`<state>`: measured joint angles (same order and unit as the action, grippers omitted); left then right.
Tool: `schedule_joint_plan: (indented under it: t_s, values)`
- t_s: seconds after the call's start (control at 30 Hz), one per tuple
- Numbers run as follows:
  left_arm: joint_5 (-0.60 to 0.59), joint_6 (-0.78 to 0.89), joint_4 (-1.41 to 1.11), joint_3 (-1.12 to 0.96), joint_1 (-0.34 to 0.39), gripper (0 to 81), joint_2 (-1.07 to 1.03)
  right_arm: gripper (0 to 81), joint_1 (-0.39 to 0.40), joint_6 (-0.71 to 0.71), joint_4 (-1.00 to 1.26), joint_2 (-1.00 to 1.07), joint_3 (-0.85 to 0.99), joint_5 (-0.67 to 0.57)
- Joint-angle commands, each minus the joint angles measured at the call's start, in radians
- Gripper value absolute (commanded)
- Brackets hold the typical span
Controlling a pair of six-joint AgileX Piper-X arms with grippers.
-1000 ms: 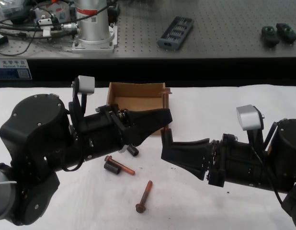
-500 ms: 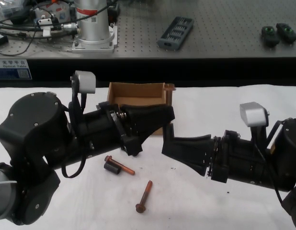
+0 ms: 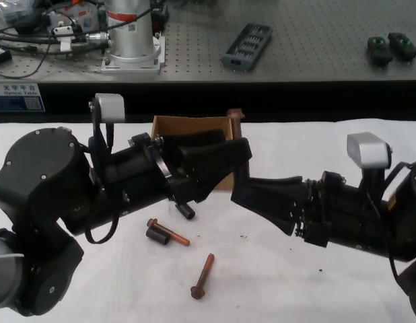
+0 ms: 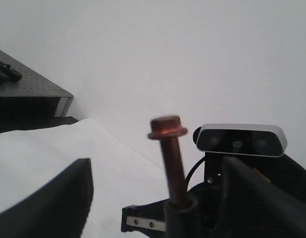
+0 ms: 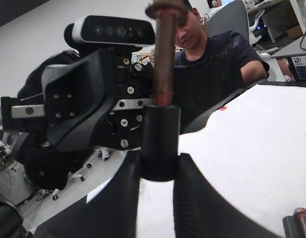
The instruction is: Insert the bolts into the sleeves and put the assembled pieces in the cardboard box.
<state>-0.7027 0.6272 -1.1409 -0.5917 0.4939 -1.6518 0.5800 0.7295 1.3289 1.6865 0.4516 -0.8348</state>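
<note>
Black left hand (image 3: 228, 158) has risen, its fingers spread either side of the bolt (image 3: 235, 114), apart from it. That bolt, upright in the sleeve (image 5: 160, 141), now stands higher, by the box's far right corner. Right hand (image 3: 243, 190), also lifted, clamps the sleeve. White counter (image 3: 309, 289) lies open right of the loose bolt (image 3: 202, 274).

Blue label (image 3: 17, 96) on the table edge (image 3: 262, 91) — print unreadable.
</note>
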Motion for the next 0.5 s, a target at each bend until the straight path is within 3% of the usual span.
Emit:
schedule_joint_plan:
  t_s: [0.0, 0.1, 0.23, 0.37, 0.47]
  values:
    - [0.018, 0.032, -0.061, -0.001, -0.013, 51.0, 0.001, 3.1, -0.013, 0.108, 0.055, -0.009, 0.031, 0.02]
    - [0.046, 0.032, -0.134, -0.001, -0.057, 51.0, 0.001, 3.1, -0.029, 0.092, -0.019, -0.009, 0.077, -0.013]
    - [0.07, 0.034, -0.102, -0.001, -0.2, 51.0, 0.011, 3.1, -0.068, -0.052, -0.341, -0.007, 0.187, -0.014]
    - [-0.057, 0.046, 0.052, -0.001, -0.317, 46.7, 0.052, 3.1, -0.09, -0.298, -0.736, 0.0, 0.344, 0.017]
    - [-0.139, 0.002, 0.181, -0.001, -0.345, 40.5, 0.102, 3.1, -0.09, -0.435, -1.004, 0.057, 0.512, 0.092]
